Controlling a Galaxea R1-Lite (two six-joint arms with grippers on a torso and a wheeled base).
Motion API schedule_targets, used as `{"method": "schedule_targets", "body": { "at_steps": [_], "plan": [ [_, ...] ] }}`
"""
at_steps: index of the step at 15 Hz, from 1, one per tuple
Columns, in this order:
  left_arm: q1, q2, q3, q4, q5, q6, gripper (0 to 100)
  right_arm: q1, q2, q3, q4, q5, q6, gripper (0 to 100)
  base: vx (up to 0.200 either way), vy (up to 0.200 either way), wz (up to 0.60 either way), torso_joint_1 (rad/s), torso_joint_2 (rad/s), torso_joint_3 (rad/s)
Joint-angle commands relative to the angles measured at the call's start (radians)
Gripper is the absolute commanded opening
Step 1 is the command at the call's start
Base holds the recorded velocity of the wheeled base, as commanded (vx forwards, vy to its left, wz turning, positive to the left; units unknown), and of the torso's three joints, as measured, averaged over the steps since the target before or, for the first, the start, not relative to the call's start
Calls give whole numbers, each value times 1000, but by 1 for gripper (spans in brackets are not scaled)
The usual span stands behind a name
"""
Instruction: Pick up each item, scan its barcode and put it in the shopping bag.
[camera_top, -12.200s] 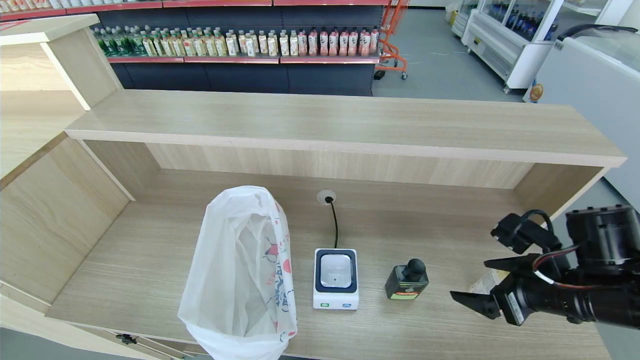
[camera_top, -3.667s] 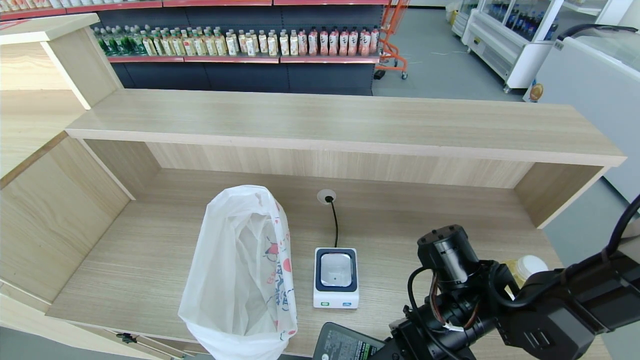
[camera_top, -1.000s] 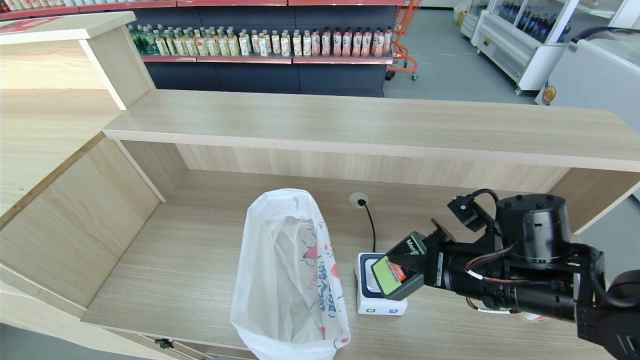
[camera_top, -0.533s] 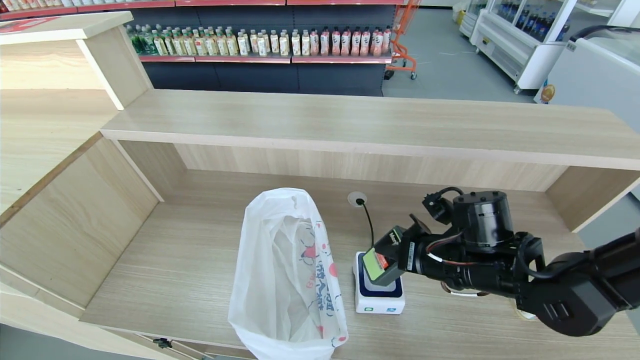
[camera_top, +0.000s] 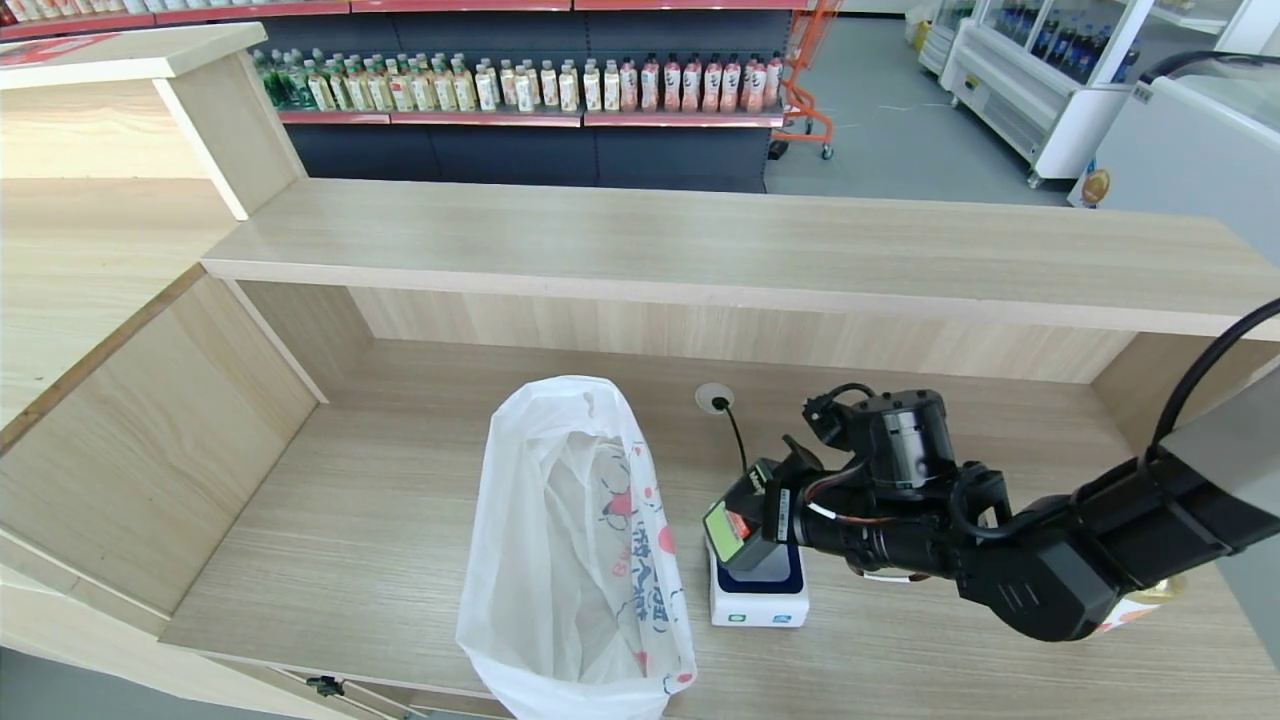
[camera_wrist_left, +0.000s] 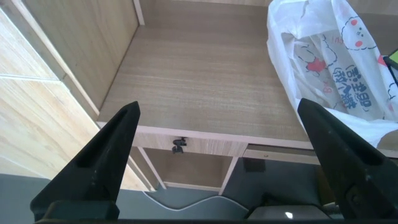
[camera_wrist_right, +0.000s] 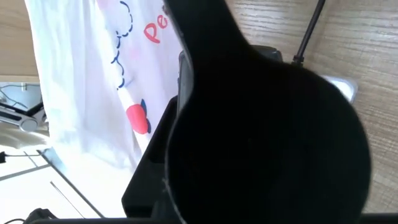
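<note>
A: What moved?
B: The right tool (camera_top: 765, 503), clamped on the bottle (camera_top: 728, 523), has brought it low over the scanner (camera_top: 758, 603).
A: Next?
B: Scanning seems underway; then probably left, above the bag (camera_top: 560, 560).

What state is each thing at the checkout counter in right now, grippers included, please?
shopping bag: upright on the counter, mouth open.
barcode scanner: flat on the counter, window up, cable attached.
dark bottle: held off the counter, tipped on its side over the barcode scanner.
right gripper: shut on the dark bottle.
left gripper: open, empty.
</note>
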Motion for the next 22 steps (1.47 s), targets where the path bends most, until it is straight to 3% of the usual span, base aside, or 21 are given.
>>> {"method": "schedule_targets", "body": {
  "at_steps": [1, 22],
  "plan": [
    [0, 0, 0, 0, 0, -1, 100, 5, 44, -34, 2, 0, -1, 0, 0, 0, 0, 0, 0, 0],
    [0, 0, 0, 0, 0, 4, 100, 17, -37, 36, 3, -9, -47, 0, 0, 0, 0, 0, 0, 0]
  ]
}}
